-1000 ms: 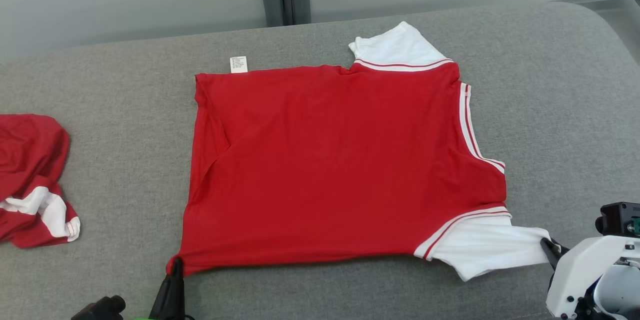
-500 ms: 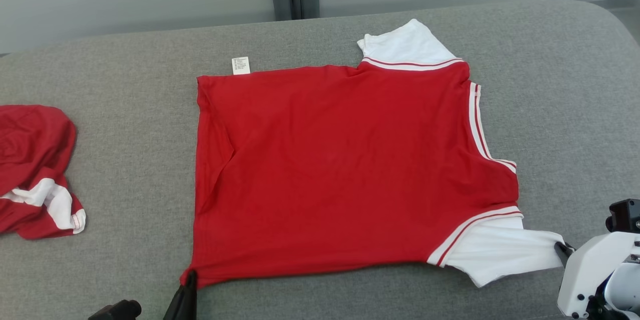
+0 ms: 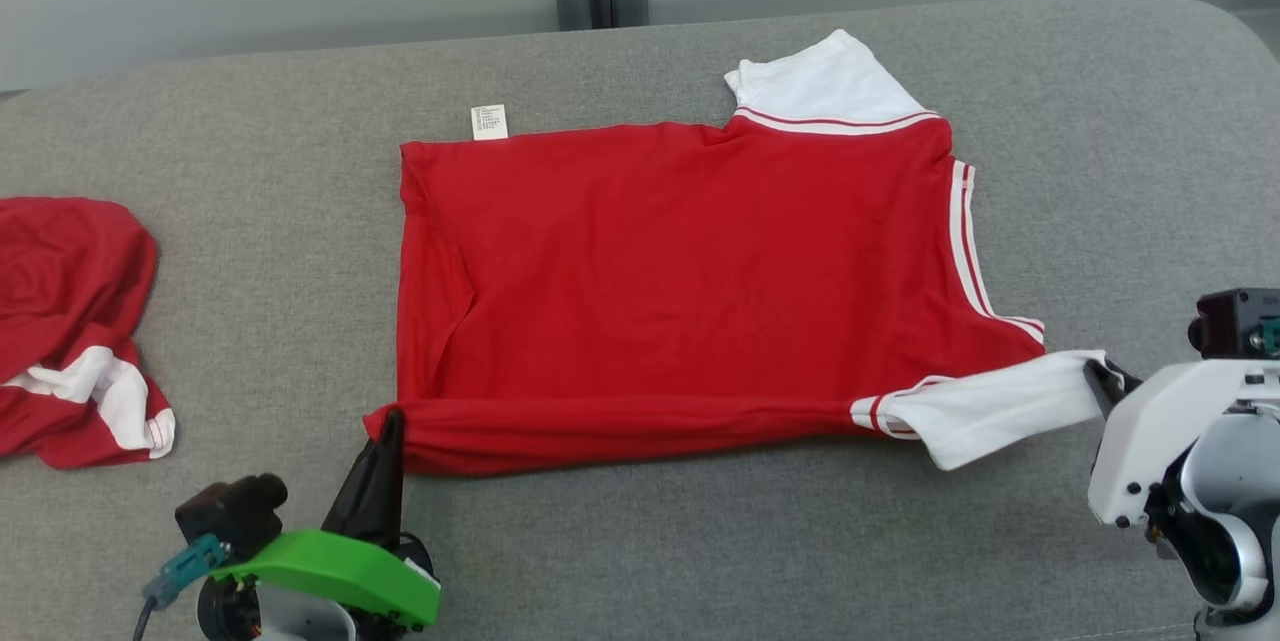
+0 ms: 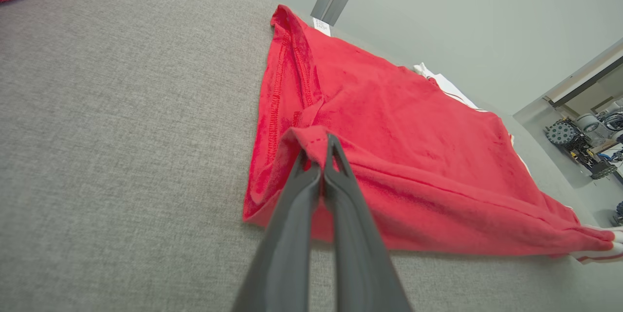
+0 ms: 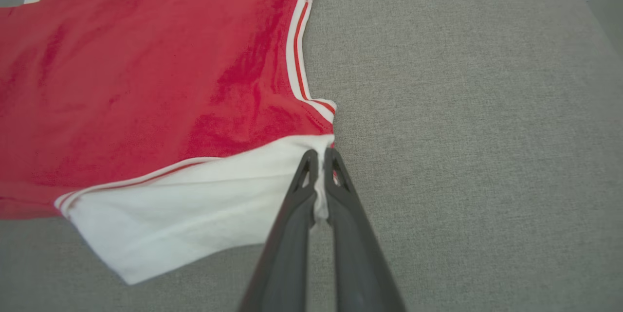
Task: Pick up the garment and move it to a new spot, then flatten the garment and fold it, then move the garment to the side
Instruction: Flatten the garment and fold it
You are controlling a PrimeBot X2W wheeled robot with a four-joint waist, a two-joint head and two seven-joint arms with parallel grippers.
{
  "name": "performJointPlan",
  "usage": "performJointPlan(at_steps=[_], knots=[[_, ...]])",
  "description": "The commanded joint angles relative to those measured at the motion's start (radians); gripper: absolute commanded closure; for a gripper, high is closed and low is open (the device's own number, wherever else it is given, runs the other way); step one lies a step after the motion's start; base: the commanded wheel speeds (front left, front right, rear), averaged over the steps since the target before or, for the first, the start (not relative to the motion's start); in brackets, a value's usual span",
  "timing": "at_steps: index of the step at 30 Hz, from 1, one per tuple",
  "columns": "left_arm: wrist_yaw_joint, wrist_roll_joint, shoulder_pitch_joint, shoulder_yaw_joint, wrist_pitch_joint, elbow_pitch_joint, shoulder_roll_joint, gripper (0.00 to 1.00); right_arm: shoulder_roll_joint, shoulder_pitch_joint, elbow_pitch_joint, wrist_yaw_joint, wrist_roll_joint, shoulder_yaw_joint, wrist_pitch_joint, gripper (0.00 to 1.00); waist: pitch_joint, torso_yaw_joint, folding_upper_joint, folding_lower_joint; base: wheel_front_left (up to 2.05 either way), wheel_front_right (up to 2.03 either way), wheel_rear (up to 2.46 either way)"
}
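- Grey upholstery (image 3: 250,171) carries the work. At the near left, the left gripper (image 3: 390,418) has its dark fingers pressed together on the red hem corner of the garment (image 3: 680,261).
- At the near right, the right gripper (image 3: 1097,376) pinches the cuff of the white sleeve (image 3: 1000,401), fingers likewise closed on cloth.
- Between the two, the near edge (image 3: 620,426) is raised off the cushion and curls over in a soft roll, stretched almost straight from pinch to pinch.
- By the look of it, the fold is under way. Doing it well means carrying both claws toward the far side at equal height and pace, with that edge taut so it lands parallel to the far hem.
- Beyond the roll, the red body lies flat at the centre of the cushion, with a diagonal crease near its left side that may need smoothing.
- Off to the left, well apart, a second red-and-white garment (image 3: 70,321) sits crumpled.
- Farthest, a white label (image 3: 489,121) and the other sleeve (image 3: 825,81) mark the far edge, the line to aim for.
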Motion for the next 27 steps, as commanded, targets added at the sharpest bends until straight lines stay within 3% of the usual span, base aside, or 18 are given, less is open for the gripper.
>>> performJointPlan(at_steps=[1, 15, 27], knots=[[0.003, 0.015, -0.035, -0.004, 0.007, 0.016, 0.008, 1.0, -0.016, -0.034, 0.022, -0.002, 0.009, 0.01, -0.009, 1.0, 0.009, -0.001, 0.0, 0.0, 0.0, 0.0, 0.0], [-0.012, 0.029, -0.214, -0.02, -0.015, 0.159, -0.011, 1.0, -0.076, -0.296, 0.25, -0.002, 0.01, 0.115, -0.133, 1.0, 0.103, -0.006, 0.0, 0.0, 0.0, 0.0, 0.0], [-0.017, 0.021, -0.291, -0.007, -0.066, 0.26, -0.027, 1.0, -0.082, -0.396, 0.346, -0.002, -0.004, 0.154, -0.216, 1.0, 0.135, 0.009, 0.0, 0.0, 0.0, 0.0, 0.0]])
